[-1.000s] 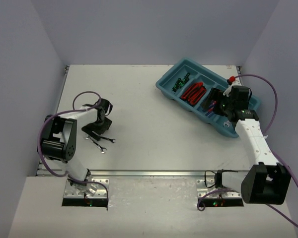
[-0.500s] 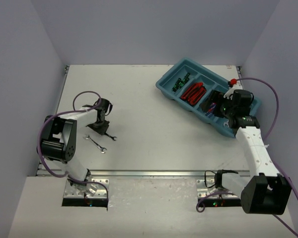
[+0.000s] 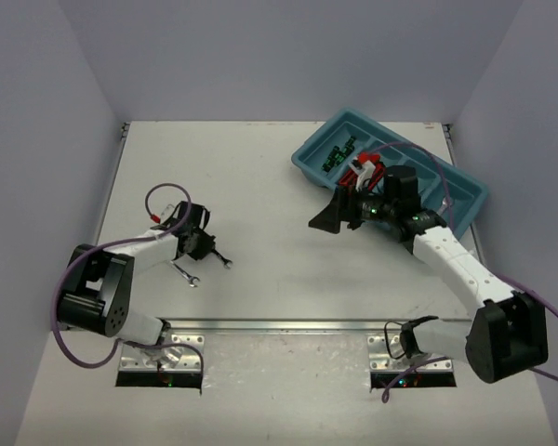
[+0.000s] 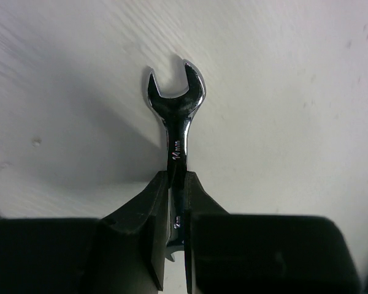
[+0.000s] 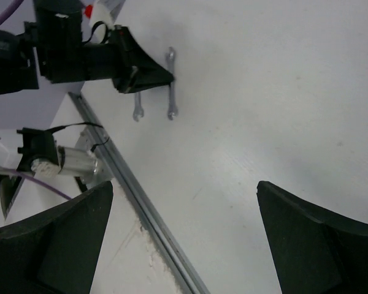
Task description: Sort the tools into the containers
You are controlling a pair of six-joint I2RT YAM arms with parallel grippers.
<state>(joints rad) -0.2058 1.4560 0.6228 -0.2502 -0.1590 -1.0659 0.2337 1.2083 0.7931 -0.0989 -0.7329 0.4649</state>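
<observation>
A silver wrench sticks out from between the black fingers of my left gripper, which is shut on its shank just over the white table. From above, this left gripper is at the table's left with the wrench pointing right. A second wrench lies loose on the table just in front. My right gripper hangs open and empty over the table, left of the teal tray. In the tray lie green-black screwdrivers and red knives, partly hidden by the right arm.
The right wrist view looks across the table between its wide-apart fingers at the left gripper, both wrenches and the metal rail along the table's near edge. Grey walls enclose the table on three sides.
My left gripper has shut on the wrench and shifted slightly right. The right arm has swung left, out from over the tray's right end to above the table, still open.
</observation>
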